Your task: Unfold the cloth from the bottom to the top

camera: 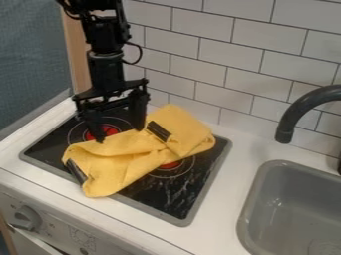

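"When you start from the left, what stands there?"

"One blue-grey panel (33,60), then one upright wooden strip (77,50). Below, on the white front, I count one large round knob (27,218) clearly."

"And the claw?"

"One gripper (120,133), hanging over the left part of the hob (176,206). Its two fingers are spread, a gap between them. Both tips are at the cloth's upper left edge; whether either one touches it, I cannot tell."

"How many cloths?"

"One yellow cloth (126,164), bunched and folded, lying slantwise across the hob from the front left rim towards the back right. It carries two black patches: one patch (77,172) at the front left end, the other patch (158,131) near the middle of the upper side."

"Any rings under it?"

"Two red-centred ones. The left ring (100,131) is behind the cloth, beside the left finger; the right ring (171,166) is partly covered by it."

"And further right?"

"One dark curved tap (307,107), then one grey sink (293,199) below it, set in the white counter (230,187). Behind the counter rises one wall of white tiles (200,50)."
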Controlling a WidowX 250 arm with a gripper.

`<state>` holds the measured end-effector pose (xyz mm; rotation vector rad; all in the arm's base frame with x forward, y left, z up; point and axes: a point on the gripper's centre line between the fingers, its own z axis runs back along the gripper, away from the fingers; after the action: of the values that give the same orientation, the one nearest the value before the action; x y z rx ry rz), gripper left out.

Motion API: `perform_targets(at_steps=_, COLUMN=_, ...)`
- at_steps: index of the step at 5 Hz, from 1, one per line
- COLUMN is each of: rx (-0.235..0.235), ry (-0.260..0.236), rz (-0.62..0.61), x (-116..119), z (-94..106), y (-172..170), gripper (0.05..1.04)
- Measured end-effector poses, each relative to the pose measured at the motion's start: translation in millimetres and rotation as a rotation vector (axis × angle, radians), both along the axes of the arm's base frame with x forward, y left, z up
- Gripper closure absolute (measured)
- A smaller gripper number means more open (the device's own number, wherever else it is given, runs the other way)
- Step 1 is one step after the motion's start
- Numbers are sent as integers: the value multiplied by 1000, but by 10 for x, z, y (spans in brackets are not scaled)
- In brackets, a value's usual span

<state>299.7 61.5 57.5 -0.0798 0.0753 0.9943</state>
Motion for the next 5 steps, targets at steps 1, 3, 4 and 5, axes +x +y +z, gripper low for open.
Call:
perform_targets(at_steps=1, rx=29, ry=-50, rz=6, x=194, z=57, y=-48, gripper=85)
perform_targets(at_steps=3, rx=48, ry=-40, rz=-65, x=422, z=-74, y=-242, gripper=85)
perform_targets(at_steps=4, rx=72, ry=-35, rz=-113, x=556, z=-156, y=-392, gripper=85)
perform_targets(at_steps=5, rx=77, ry=-35, rz=-126, x=657, z=-202, y=-421, gripper=85)
